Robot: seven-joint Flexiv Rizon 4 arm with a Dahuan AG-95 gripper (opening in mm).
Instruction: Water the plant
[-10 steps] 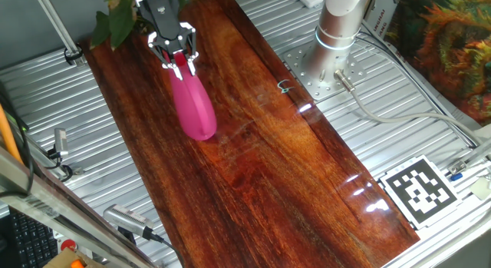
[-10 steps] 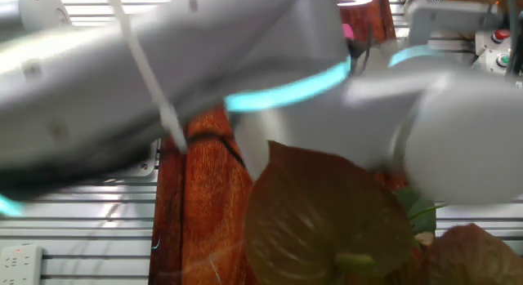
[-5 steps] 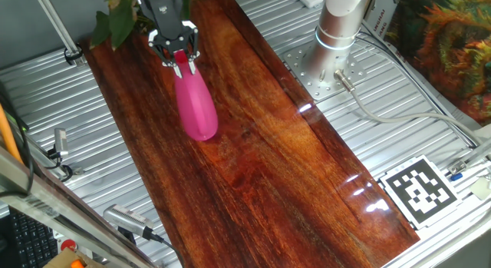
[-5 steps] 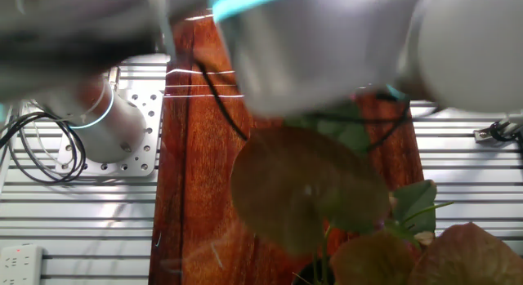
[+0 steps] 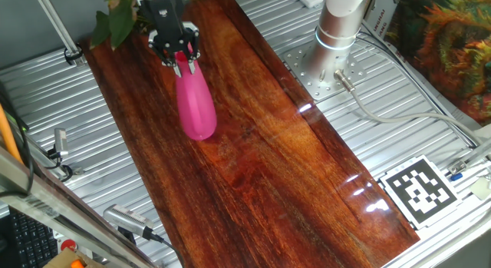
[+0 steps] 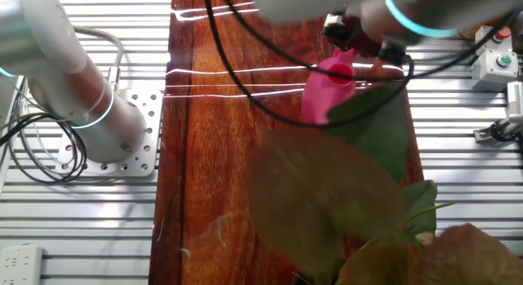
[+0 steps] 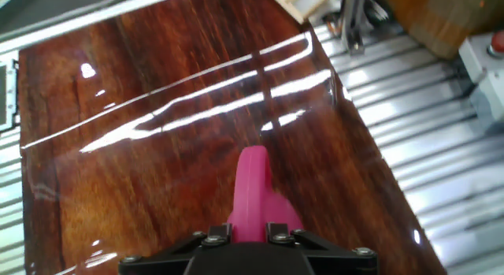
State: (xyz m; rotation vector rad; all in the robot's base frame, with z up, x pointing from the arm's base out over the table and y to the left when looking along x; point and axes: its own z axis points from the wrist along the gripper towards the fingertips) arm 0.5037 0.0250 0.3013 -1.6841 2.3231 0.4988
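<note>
On glossy wooden tabletop (image 5: pixel 261 145), gripper (image 5: pixel 175 53) holds pink watering can (image 5: pixel 195 107).

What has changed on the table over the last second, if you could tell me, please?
The gripper, shut on the pink watering can, has hardly moved, and neither has the can. The grip is unchanged; the plant and QR marker stayed put.
</note>
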